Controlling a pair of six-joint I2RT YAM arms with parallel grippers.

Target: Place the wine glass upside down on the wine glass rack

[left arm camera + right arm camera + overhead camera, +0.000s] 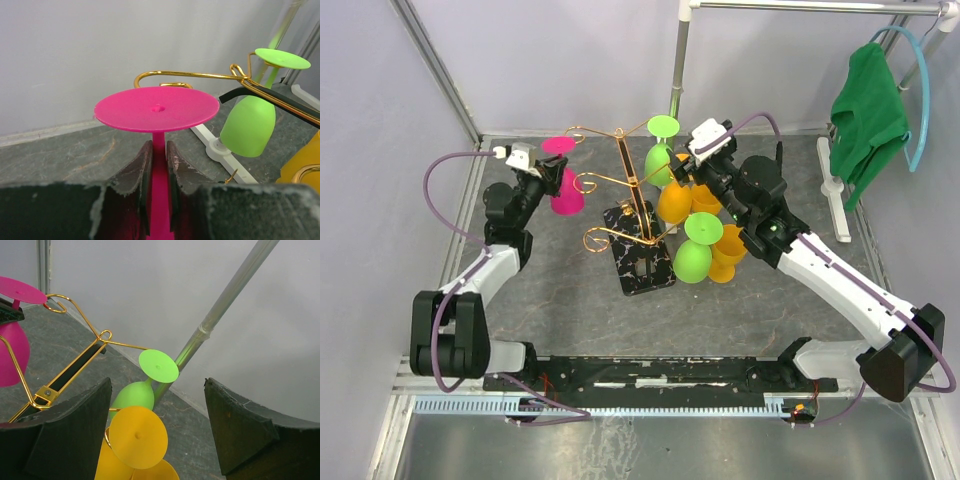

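Left wrist view: magenta plastic wine glass (157, 107) bowl hidden below left pincer (159, 150), stem cut by bottom edge. Gold wire tree-shaped rack (200, 75) base out of frame. Right wrist view: same glass clipped by left edge; orange plastic glasses (137, 437) under rack arm cut by bottom edge.

We read no text, label, brand, number or sign in any view. The foot of the pink wine glass (156, 109) is plain and carries no marking. The black base of the wine glass rack (638, 262) shows white veining only, no lettering. Any finer print is too small for us to make out.
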